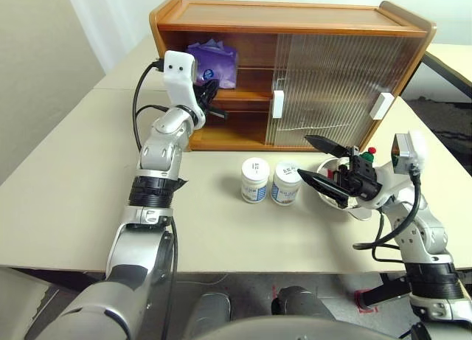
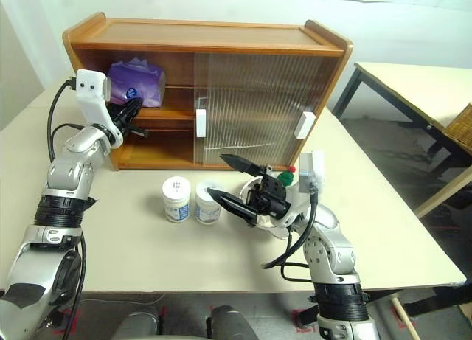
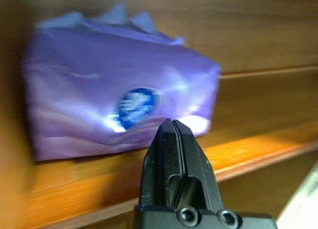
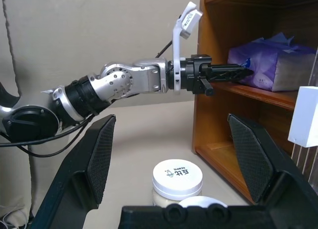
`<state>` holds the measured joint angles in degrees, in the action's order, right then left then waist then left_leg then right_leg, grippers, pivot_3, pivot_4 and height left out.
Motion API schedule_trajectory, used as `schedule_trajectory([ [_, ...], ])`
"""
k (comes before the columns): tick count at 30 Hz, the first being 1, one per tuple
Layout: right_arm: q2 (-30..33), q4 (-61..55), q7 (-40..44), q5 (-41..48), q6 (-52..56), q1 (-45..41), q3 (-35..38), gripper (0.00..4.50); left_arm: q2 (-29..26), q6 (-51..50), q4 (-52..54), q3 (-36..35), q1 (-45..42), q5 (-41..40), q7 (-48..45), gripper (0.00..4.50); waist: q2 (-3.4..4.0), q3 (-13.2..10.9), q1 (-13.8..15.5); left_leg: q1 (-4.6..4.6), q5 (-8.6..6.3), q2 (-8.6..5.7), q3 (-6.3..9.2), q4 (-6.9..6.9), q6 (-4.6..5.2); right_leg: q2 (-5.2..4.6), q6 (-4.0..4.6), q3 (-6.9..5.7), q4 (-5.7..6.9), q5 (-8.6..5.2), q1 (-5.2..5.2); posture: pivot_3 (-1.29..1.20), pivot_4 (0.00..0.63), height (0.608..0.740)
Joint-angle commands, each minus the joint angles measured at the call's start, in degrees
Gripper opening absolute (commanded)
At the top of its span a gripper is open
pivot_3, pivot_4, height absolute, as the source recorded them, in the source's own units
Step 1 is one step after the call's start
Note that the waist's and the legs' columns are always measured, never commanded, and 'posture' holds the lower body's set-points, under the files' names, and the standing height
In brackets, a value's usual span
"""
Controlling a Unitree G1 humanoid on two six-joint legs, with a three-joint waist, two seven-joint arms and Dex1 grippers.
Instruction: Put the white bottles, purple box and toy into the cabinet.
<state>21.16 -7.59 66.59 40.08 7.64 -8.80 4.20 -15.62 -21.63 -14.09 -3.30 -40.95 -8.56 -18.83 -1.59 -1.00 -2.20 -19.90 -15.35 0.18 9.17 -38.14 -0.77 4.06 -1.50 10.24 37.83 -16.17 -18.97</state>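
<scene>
The purple box (image 1: 213,63) lies on the upper shelf of the cabinet (image 1: 295,30), in its open left half, and carries a round dark-blue and white logo whose wording cannot be read. The left wrist view shows that logo close up, with crinkled wrapper peaks along the pack's top — detail the head views do not give. The left gripper (image 3: 172,123) has its two black fingers pressed together, empty, their tips at or just short of the pack's front face; that arm reaches level and forward into the cabinet's open side. In front of the cabinet, on the table (image 1: 74,200), the two white bottles (image 1: 255,180) stand upright side by side, touching or nearly so, with pale blue print on their labels; the right wrist view shows dark lettering on one lid, too small to read. Just right of the bottles, the toy (image 1: 366,156) sits in a white bowl (image 1: 361,210), only its green hat and red pompom visible behind the right gripper (image 1: 311,159). That gripper's fingers stand wide apart, holding nothing, pointing toward the bottles — wrist bent sideways over the bowl.
</scene>
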Motion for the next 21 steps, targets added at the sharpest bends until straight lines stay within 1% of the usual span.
schedule_trajectory([
  [1,0.0,0.3,-0.1,-0.6,-0.4,-0.2,-0.4,4.5,0.3,-1.9,2.1,0.8,1.0,0.0,-0.2,0.02,-0.01,0.0,-0.4,0.0,-0.02,0.01,0.0,0.04,-0.01,0.0,0.0,0.0,-0.01,-0.01,-0.02,-0.1,0.0,0.74],
  [11,0.3,0.3,-0.1,-0.6,-0.6,0.0,-0.1,4.5,-0.4,-3.1,3.9,0.5,1.0,1.0,0.9,0.02,-0.01,0.0,-0.7,-0.05,-0.11,0.01,-0.02,0.19,0.0,0.0,0.22,0.05,-0.02,-0.2,-0.06,-0.1,0.0,0.74],
  [17,0.2,0.3,0.1,-0.6,-0.8,0.4,-0.1,4.5,-1.8,-2.2,5.2,-0.7,2.3,1.3,2.2,0.02,-0.01,0.0,-0.7,-0.04,-0.16,0.01,-0.02,0.19,0.04,0.0,0.14,0.06,-0.02,-0.31,-0.05,-0.1,0.0,0.74],
  [21,0.3,0.4,0.3,-0.5,-0.9,0.5,-0.3,4.5,-2.3,-1.6,3.5,-0.9,1.5,1.3,2.1,0.02,-0.01,0.0,-0.7,-0.02,-0.16,0.01,-0.02,0.17,0.04,0.0,0.13,0.06,-0.02,-0.31,-0.01,-0.1,0.0,0.74],
])
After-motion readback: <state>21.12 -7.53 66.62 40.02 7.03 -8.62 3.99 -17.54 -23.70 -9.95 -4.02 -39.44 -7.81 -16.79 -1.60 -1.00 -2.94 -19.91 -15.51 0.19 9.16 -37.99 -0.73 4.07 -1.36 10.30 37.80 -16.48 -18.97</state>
